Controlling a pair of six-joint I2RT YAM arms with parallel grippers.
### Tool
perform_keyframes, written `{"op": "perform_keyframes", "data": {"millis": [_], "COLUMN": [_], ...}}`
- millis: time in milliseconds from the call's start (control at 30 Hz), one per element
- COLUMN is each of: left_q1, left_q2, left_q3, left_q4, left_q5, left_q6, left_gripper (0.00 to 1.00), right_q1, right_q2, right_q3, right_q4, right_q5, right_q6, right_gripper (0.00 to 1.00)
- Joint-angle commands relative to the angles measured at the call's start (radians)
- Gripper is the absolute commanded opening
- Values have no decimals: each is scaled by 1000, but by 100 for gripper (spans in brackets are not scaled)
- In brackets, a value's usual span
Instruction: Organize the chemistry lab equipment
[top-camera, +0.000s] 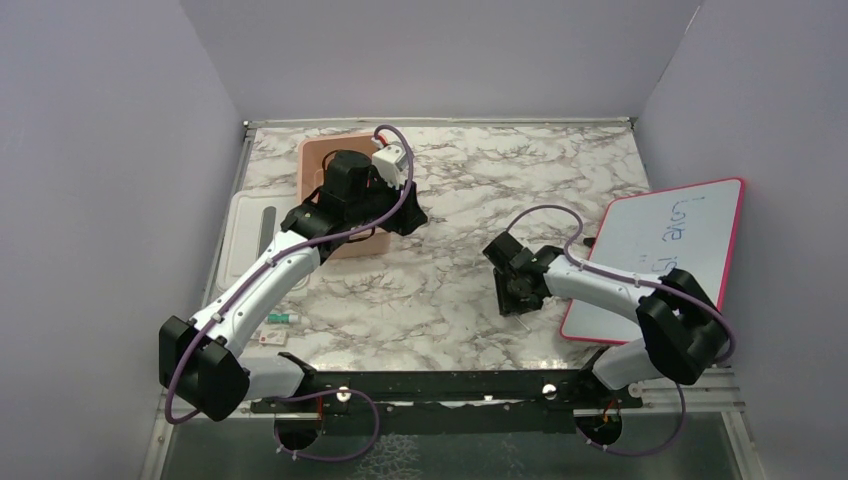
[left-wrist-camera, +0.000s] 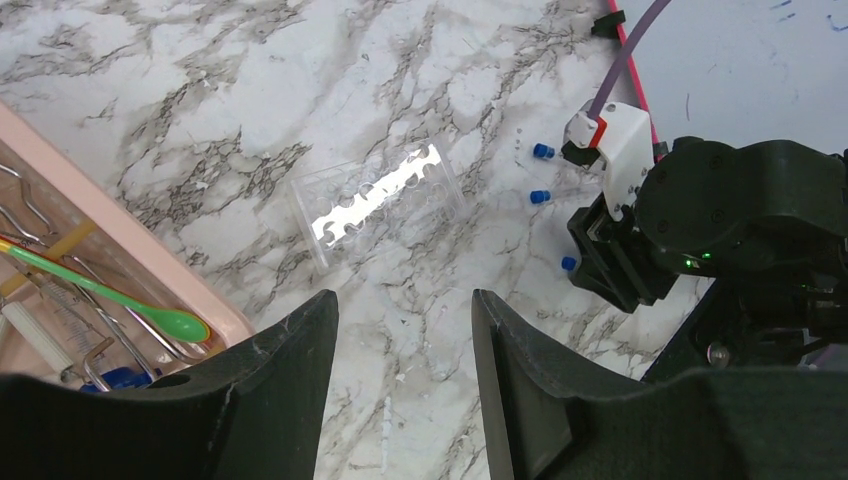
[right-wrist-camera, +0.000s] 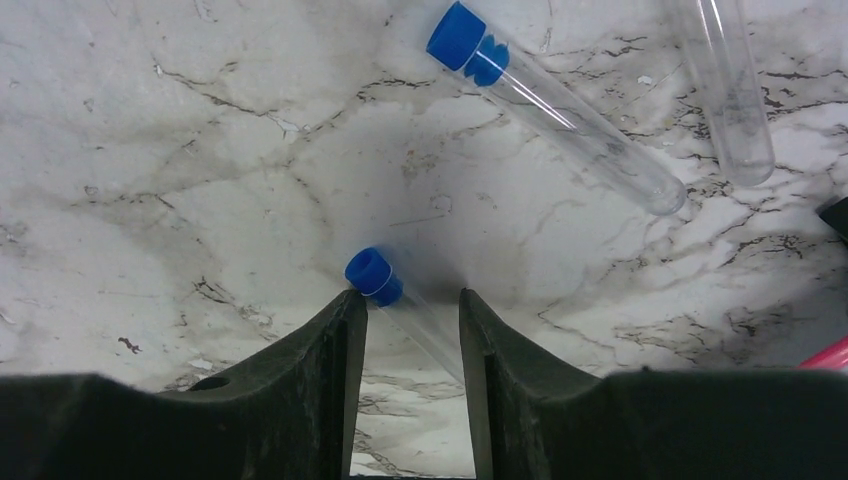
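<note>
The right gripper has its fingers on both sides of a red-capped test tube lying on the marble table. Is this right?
Not quite: the cap is blue, as the right wrist view shows. The right gripper does have its fingers on both sides of the test tube lying on the marble table.

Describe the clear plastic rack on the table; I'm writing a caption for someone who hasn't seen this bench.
On the marble table, look at the bare stretch between the pink tub and the blue-capped tubes. The rack lies there alone, touching neither. It is a see-through block with rows of round holes; its neighbours are slim capped tubes.
</note>
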Motion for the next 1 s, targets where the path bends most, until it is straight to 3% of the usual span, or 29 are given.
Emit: {"op": "perform_keyframes", "data": {"millis": [0, 333, 567, 700, 967], "left_q1": [2, 2, 2, 1, -35], "left_q2": [-28, -23, -42, -68, -87], "left_q3": [-6, -11, -40, -75, -229], "left_q4": [34, 42, 104, 150, 451], "left_q5": [35, 47, 74, 115, 300], "left_q6": [-6, -22, -74, -200, -404], "left_gripper": [55, 55, 57, 58, 67], "right_q1": [-1, -1, 1, 1, 0], "right_q2": [39, 47, -174, -315, -446], "right_q3": [18, 36, 62, 74, 76], "right_q4": [20, 69, 186, 350, 650], "right_q5": [1, 1, 49, 31, -73], "right_q6": [-42, -58, -55, -75, -24], "right_gripper": [41, 13, 12, 12, 12]}}
